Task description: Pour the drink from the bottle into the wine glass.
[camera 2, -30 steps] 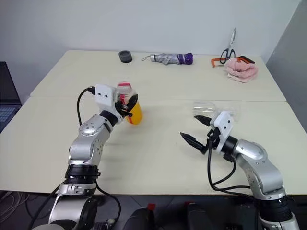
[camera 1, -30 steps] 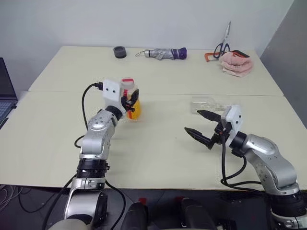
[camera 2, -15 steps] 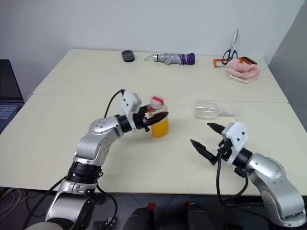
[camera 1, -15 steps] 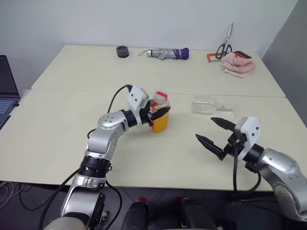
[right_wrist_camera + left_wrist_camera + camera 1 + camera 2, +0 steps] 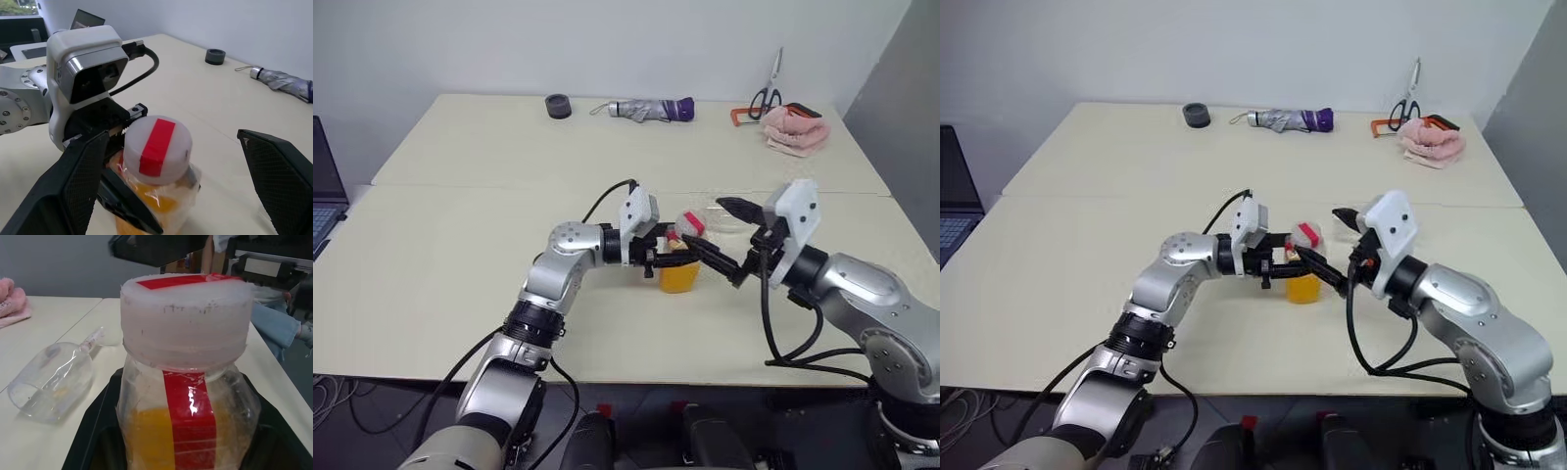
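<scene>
Bottle gripped in left hand — right hand open at cap.

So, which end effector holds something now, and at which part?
The left end effector holds the bottle by its body, below the cap. The right end effector is open around the cap, holding nothing.

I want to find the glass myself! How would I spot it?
Look at the cream table, near its middle seam. Just behind the orange-filled bottle held in the left claw, the wine glass lies on its side. It is the see-through thing there, empty, with a thin stem.
</scene>
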Tool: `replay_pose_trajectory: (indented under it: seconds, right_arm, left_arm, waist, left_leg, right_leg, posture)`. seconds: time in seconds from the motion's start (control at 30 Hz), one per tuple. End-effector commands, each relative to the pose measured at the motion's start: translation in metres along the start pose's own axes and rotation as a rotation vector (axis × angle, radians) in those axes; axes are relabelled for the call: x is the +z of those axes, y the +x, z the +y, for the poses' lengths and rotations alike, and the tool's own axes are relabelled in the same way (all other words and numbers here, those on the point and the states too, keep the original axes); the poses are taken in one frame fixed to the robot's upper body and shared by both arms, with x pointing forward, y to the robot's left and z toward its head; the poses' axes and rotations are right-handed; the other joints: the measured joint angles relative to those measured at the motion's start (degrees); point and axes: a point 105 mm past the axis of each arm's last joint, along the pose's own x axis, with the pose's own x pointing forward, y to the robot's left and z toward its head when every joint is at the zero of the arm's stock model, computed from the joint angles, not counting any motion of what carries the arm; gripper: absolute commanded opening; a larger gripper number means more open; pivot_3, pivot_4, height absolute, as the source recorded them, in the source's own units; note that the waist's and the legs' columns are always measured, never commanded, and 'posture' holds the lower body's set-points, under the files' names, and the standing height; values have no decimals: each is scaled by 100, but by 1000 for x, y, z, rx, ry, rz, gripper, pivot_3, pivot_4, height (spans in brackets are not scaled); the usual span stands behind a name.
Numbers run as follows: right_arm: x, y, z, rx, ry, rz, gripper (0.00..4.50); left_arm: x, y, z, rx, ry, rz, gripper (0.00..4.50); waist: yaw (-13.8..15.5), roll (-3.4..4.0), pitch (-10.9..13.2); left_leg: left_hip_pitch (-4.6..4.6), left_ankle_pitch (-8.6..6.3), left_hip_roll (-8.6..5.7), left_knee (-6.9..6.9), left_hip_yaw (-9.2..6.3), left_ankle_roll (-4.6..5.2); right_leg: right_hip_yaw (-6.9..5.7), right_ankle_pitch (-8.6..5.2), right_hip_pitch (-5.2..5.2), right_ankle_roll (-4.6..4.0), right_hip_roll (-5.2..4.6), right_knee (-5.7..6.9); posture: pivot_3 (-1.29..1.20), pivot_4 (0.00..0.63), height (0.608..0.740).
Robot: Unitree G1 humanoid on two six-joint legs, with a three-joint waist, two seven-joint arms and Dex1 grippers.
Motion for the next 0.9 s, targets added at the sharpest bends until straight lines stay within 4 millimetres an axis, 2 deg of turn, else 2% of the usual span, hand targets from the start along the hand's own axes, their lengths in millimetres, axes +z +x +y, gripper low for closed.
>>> replay_pose_trajectory:
  seconds: [0.03,0.3,0.43,0.57,0.6,0.77,0.9]
  right_arm:
    - [7,3,3,11,-35,-27,4500]
    - [5,15,2,31,-35,-44,4500]
    - [6,18,2,31,-29,-58,3628]
    - [8,19,5,50,-28,-70,2136]
    - [10,20,6,56,-27,-78,1908]
    - [18,19,15,165,-27,-120,1892]
    - [11,14,20,413,-130,-63,1892]
  left_arm:
    - [13,2,0,-13,63,-30,1967]
    - [15,1,3,7,65,-33,1967]
    - [15,1,3,13,63,-37,1967]
    - [15,1,2,15,61,-40,1967]
    - [15,1,2,16,60,-41,1966]
    - [17,-2,3,19,39,-52,1961]
    - [26,-5,1,-28,19,-81,1958]
  waist:
    - [0,0,0]
    - [1,0,0]
    - [1,0,0]
    - [2,0,0]
    - [1,0,0]
    - [1,1,0]
    - [-1,4,2]
  left_leg:
    - [-1,0,0,0,-1,0]
    - [-2,0,-1,0,-5,1]
    - [-2,0,-1,0,-6,1]
    - [-2,0,-1,0,-8,1]
    - [-2,0,-1,0,-8,1]
    - [-2,0,-1,0,-9,1]
    - [-3,-1,-4,1,-9,1]
  right_leg:
    - [-1,0,0,0,-1,-1]
    - [-4,0,0,0,-2,-2]
    - [-5,0,0,0,-2,-1]
    - [-6,0,0,0,-2,-2]
    - [-7,0,0,0,-2,-2]
    - [-7,1,0,0,-2,-1]
    - [-8,1,0,0,-4,-3]
  posture:
    - [0,150,740]
    - [0,150,740]
    - [0,150,740]
    - [0,150,740]
    - [0,150,740]
    - [0,150,740]
    - [0,150,740]
